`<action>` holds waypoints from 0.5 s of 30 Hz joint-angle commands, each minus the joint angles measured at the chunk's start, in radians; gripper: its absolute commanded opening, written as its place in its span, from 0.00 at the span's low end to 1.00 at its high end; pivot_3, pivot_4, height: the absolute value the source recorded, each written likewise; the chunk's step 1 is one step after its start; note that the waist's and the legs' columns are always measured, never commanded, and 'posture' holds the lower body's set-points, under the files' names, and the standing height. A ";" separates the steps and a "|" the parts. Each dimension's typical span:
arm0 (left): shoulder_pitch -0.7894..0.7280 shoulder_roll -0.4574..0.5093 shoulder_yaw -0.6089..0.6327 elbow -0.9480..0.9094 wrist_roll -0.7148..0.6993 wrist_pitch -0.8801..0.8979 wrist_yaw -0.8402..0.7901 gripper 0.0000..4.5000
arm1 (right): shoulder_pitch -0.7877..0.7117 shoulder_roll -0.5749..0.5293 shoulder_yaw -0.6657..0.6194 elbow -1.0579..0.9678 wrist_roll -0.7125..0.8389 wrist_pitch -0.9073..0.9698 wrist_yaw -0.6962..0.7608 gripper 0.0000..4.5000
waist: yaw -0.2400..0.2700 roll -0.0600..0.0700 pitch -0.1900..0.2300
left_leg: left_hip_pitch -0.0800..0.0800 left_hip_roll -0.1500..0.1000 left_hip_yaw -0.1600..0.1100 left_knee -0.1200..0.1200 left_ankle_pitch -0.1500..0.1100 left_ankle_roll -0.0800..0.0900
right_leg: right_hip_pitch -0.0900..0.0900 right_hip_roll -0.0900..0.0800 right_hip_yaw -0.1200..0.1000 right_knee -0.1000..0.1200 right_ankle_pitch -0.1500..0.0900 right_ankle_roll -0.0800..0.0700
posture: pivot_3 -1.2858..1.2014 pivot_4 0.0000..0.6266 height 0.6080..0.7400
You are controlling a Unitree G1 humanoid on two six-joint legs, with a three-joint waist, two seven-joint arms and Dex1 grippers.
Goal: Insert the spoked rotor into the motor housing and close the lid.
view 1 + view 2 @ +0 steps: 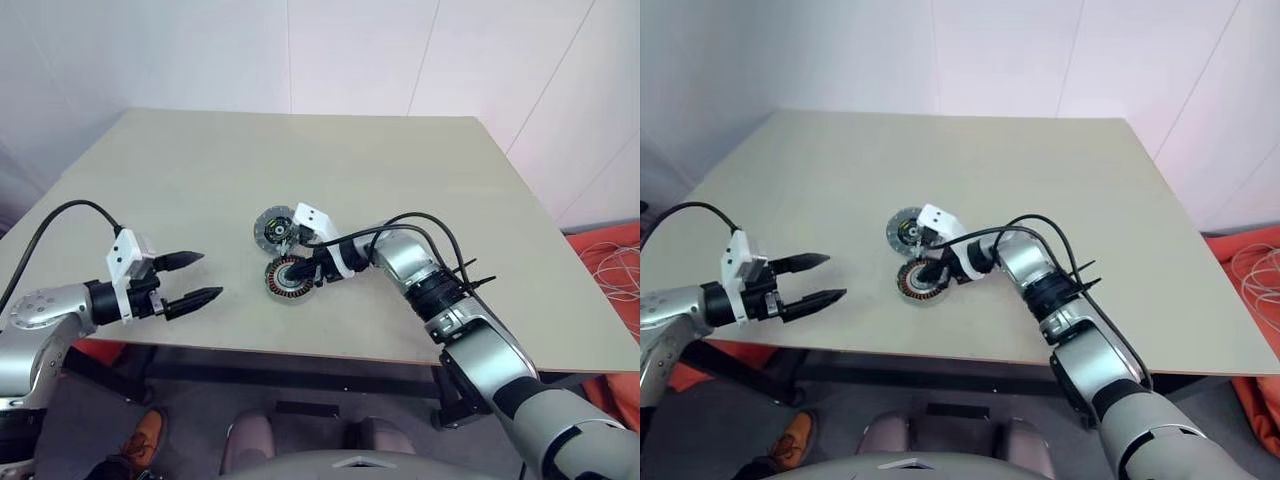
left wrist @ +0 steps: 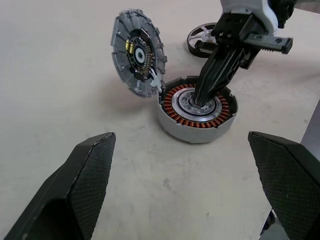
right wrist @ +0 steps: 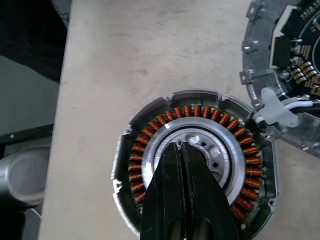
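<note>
No text, label, brand, number or sign can be read anywhere in these views; the small green and white parts on the round grey metal lid (image 2: pixel 138 58) carry no legible markings.

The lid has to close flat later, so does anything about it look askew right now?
Yes. The lid stands tilted on edge beside the motor housing, dark face showing, joined by white wires. The spoked rotor lies behind, not yet inserted, while the shut right tool pokes the housing's centre.

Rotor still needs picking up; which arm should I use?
Probably right: its gripper, jaws shut, rests on the motor housing, with the spoked rotor just behind. The left gripper hovers farther off, open.
</note>
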 commanded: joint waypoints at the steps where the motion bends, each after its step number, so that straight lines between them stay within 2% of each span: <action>1: 0.000 0.020 0.034 -0.038 -0.019 0.001 0.003 1.00 | -0.044 0.023 -0.024 0.045 -0.001 -0.042 -0.015 0.01 | -0.001 0.000 0.000 | 0.000 0.000 0.000 0.000 0.000 0.000 | 0.000 0.000 0.000 0.000 0.000 0.000 | 0.52 0.00 1.00; 6: -0.012 0.020 0.026 -0.044 -0.019 0.010 0.008 1.00 | -0.058 0.043 -0.053 0.106 0.010 -0.062 -0.023 0.01 | 0.000 0.000 0.000 | 0.000 0.000 0.000 0.000 0.000 0.000 | 0.000 0.000 0.000 0.000 0.000 0.000 | 0.52 0.00 1.00; 15: -0.033 0.019 0.016 -0.030 -0.016 0.010 0.006 1.00 | -0.055 0.018 -0.142 0.017 0.076 -0.002 0.001 0.01 | 0.000 0.000 0.000 | 0.000 0.000 0.000 0.000 0.000 0.000 | 0.000 0.000 0.000 0.000 0.000 0.000 | 0.52 0.00 1.00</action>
